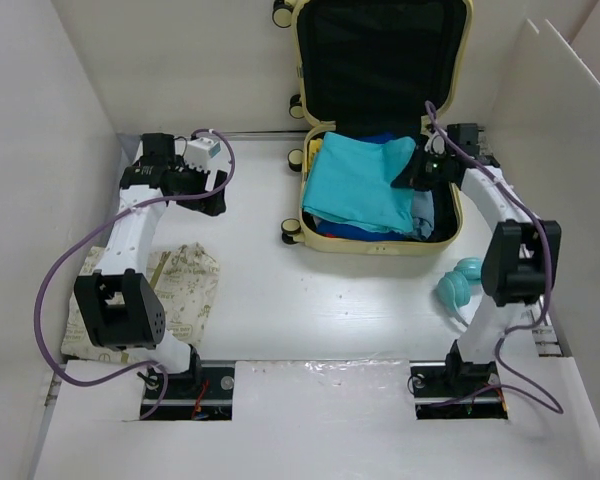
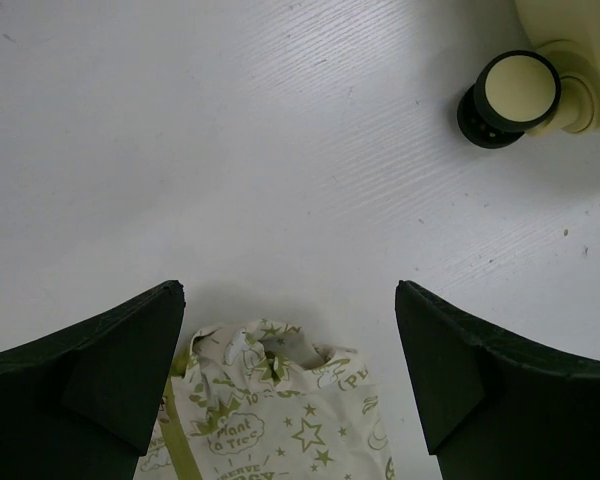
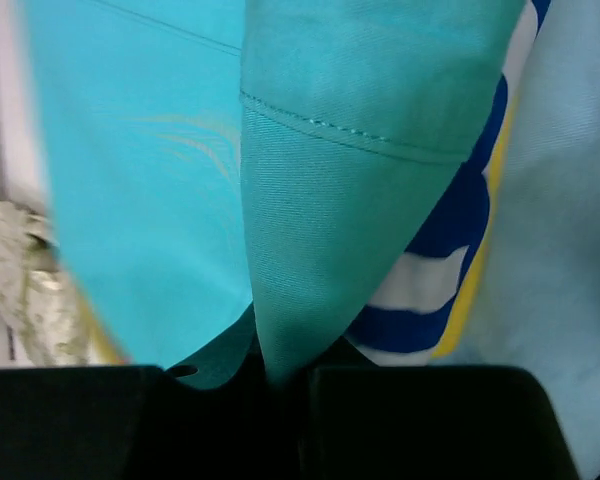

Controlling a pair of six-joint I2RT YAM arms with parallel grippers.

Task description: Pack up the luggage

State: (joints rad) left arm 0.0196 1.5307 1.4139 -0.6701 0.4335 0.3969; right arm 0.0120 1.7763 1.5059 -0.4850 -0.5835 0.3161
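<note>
Two arms are out over the table (image 1: 280,300). The right arm (image 1: 490,200) stretches forward and bends in over the right rim of the suitcase (image 1: 380,243), with its wrist tipped down into the clothes. The left arm (image 1: 125,230) is folded up well left of the suitcase, wrist turned down towards the table.

The suitcase is a pale yellow hard shell with rounded corners. It lies at the far middle of the table, its lid open to show black lining, and has small black-and-cream wheels (image 2: 510,95). Inside, a smooth turquoise shirt (image 1: 355,180) lies over blue-and-white striped cloth (image 3: 420,290).

The right fingers (image 3: 80,420) are pinched together on a stitched fold of the shirt. The left fingers (image 2: 100,380) stand wide apart and hold nothing. They are above a crumpled cream bag (image 2: 270,410) printed with green stars, left of the suitcase.
</note>
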